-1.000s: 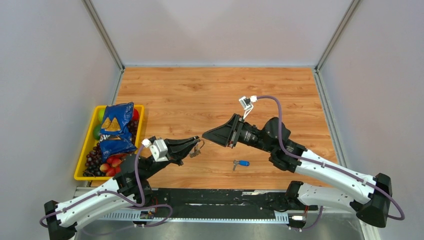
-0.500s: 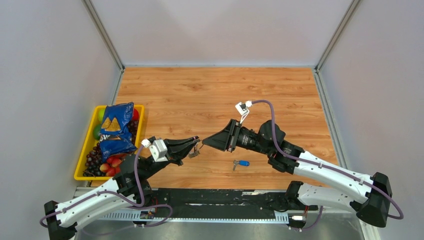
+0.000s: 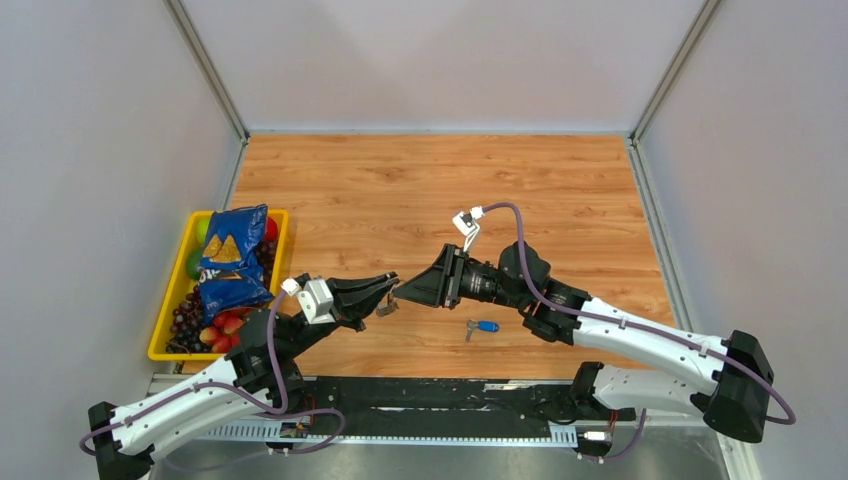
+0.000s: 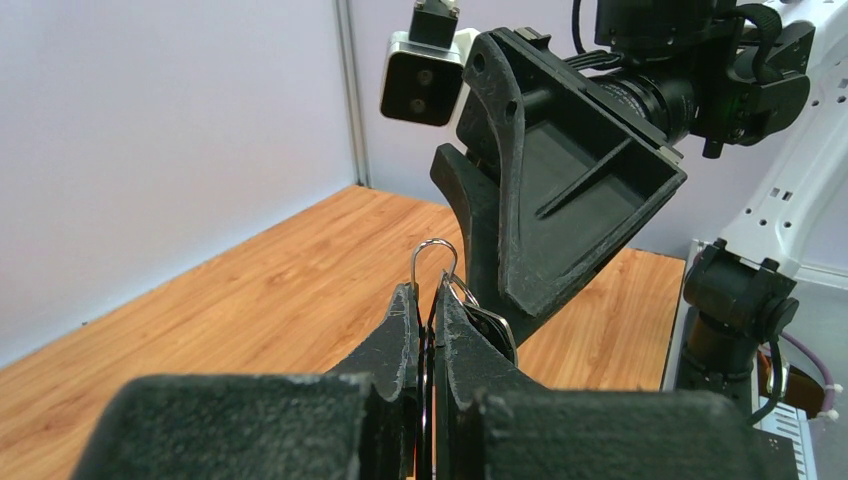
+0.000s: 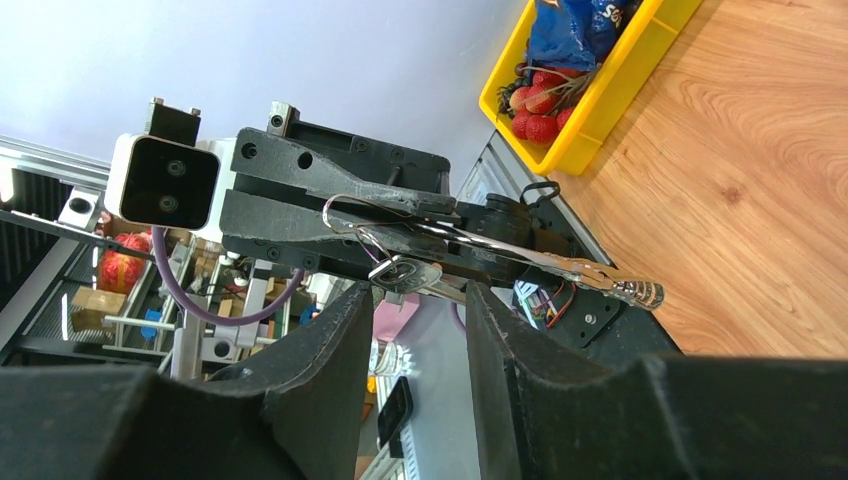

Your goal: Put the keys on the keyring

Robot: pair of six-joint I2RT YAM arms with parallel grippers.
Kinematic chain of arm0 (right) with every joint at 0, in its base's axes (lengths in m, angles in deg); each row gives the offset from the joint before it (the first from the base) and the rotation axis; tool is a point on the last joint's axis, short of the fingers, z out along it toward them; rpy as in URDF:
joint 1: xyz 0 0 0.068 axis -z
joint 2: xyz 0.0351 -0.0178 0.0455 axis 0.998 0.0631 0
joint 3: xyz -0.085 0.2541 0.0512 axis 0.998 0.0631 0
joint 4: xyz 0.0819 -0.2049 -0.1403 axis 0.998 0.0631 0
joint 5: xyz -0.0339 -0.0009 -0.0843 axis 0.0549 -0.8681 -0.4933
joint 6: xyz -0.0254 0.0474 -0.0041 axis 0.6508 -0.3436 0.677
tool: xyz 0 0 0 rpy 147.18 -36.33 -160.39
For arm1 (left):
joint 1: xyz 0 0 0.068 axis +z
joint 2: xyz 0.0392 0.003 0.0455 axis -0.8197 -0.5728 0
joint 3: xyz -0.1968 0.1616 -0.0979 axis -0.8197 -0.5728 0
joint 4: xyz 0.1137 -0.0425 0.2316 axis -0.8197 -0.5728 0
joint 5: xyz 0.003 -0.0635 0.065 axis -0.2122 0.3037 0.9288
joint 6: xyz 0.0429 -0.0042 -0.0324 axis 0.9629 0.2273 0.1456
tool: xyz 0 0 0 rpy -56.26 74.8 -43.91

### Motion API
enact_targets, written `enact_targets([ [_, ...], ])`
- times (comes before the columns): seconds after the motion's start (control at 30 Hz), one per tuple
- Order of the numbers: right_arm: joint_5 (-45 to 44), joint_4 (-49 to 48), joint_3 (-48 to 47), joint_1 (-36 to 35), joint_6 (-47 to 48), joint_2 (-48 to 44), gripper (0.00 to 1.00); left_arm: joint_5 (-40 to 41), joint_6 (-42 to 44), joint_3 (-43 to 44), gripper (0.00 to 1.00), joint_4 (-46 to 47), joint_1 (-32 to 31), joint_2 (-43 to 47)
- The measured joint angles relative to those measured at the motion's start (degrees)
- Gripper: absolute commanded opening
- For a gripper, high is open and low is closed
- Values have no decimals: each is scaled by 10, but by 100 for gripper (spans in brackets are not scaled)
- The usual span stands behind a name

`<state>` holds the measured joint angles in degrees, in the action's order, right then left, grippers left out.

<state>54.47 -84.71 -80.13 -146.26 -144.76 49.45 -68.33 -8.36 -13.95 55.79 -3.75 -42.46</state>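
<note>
— Fingers, overhead view: we list the left fingers (image 3: 370,290) shut on the keyring (image 3: 390,303), held above the counter (image 3: 400,190). The right fingers (image 3: 425,285) meet them tip to tip. Loose stock?
— One blue-headed key (image 3: 482,326) lying on the counter beside the right arm, not yet on the ring. Black-headed key: we cannot find it.
— Left wrist view?
— Left fingers (image 4: 402,330) together, clamped on the wire. The keyring (image 4: 434,241) loops up past their tips, with the right fingers close behind it.
— Right wrist view?
— Right fingers (image 5: 320,380) apart, one on either side of a silver key (image 5: 400,272) hanging from the ring. We cannot tell whether they touch it.
— Hazards?
— Our judgement: a closing pinch off-centre could twist the thin wire out of the left grip, and crowded tips could knock together. Ring's split: not made out in any view.
</note>
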Motion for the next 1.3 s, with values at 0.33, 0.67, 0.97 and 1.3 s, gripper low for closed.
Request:
enact_targets([
  [0.33, 1, -6, -12, -5, -5, 12, 43, 0, 0, 0, 1, 0, 0, 0],
  [0.67, 2, -9, -19, -11, -6, 24, 40, 0, 0, 0, 0, 0, 0, 0],
  [0.97, 2, -9, -24, -11, -11, 24, 33, 0, 0, 0, 0, 0, 0, 0],
  [1.3, -1, -9, -24, -11, -21, 23, 19, 0, 0, 0, 1, -2, 0, 0],
])
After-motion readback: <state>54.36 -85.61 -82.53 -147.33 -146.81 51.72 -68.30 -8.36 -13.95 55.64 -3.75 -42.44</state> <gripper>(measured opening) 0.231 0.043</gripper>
